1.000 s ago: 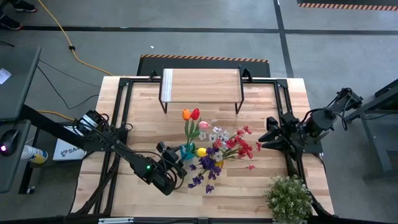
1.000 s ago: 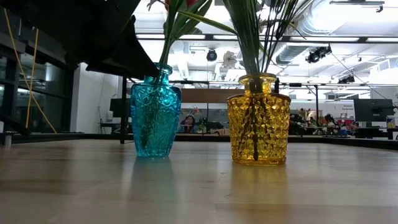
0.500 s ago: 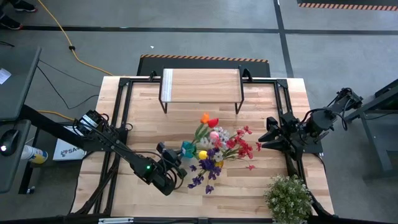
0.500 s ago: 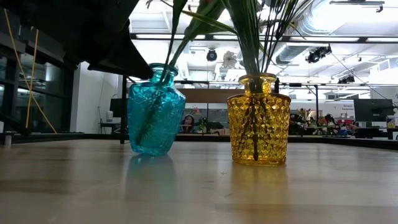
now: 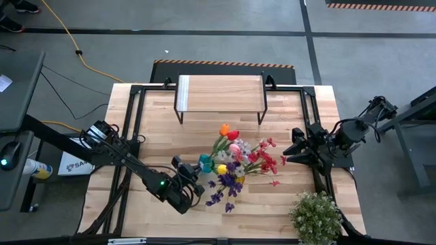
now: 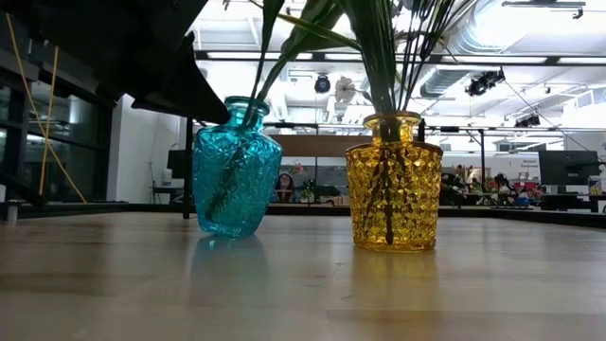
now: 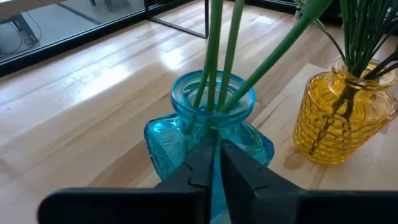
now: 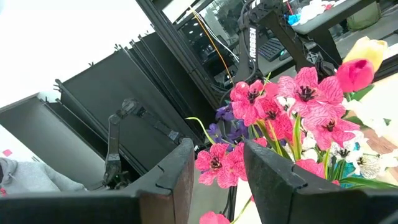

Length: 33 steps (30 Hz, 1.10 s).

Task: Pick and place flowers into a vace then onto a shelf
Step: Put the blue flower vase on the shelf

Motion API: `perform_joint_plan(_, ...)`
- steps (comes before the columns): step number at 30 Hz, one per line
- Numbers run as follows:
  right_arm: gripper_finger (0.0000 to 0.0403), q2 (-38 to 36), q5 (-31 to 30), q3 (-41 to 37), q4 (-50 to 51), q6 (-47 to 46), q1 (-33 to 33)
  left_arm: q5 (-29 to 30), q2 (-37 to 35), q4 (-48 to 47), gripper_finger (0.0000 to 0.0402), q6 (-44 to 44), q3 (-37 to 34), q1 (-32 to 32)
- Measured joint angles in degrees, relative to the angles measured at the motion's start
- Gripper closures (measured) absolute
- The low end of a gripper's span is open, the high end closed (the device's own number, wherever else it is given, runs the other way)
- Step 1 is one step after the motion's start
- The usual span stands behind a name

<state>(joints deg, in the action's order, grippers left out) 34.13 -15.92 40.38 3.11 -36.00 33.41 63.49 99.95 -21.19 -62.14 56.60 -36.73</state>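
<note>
A blue glass vase (image 5: 204, 162) (image 6: 237, 170) with orange, red and pink tulips (image 5: 228, 133) stands tilted mid-table, its top leaning toward the table's right and only one edge of its base on the wood. My left gripper (image 7: 216, 149) (image 5: 196, 175) is at its near-left side, fingers almost together against the neck. Next to it a yellow glass vase (image 6: 393, 185) (image 7: 329, 118) holds red, purple and white sprays (image 5: 255, 162). The shelf (image 5: 220, 94) stands at the far edge. My right gripper (image 5: 289, 151) hovers open at the right, clear of the flowers. My left gripper has its nearly shut fingertips (image 7: 202, 158) against the blue vase's neck (image 7: 214, 127), just below the rim. They come slanting down from the table's near-left side. Whether anything is pinched between them cannot be told. The vase leans away from the fingers, its base edge (image 6: 248, 233) on the table.
A bushy pale-green potted plant (image 5: 315, 216) stands at the near right corner. Black frame rails (image 5: 133, 129) run along both table sides. Bare wood lies between the vases and the shelf, and at the near left.
The blue vase has tipped toward the table's right: its neck and the tulips have swung over from upright, while its base has stayed where it was. The tilt came in the first half second and has held since.
</note>
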Motion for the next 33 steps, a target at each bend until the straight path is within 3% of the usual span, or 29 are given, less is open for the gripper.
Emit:
perform_joint_plan(8,0.0272,0.0,0.0,0.0,-0.3,0.0,0.0,0.0,1.1,-1.9,0.0324,-4.0,0.0,0.0)
perform_joint_plan(33,0.0272,0.0,1.1,0.0,-0.9,-0.1,0.0,-0.1,0.5,-5.8,0.0328,-4.1,-0.2,-1.9)
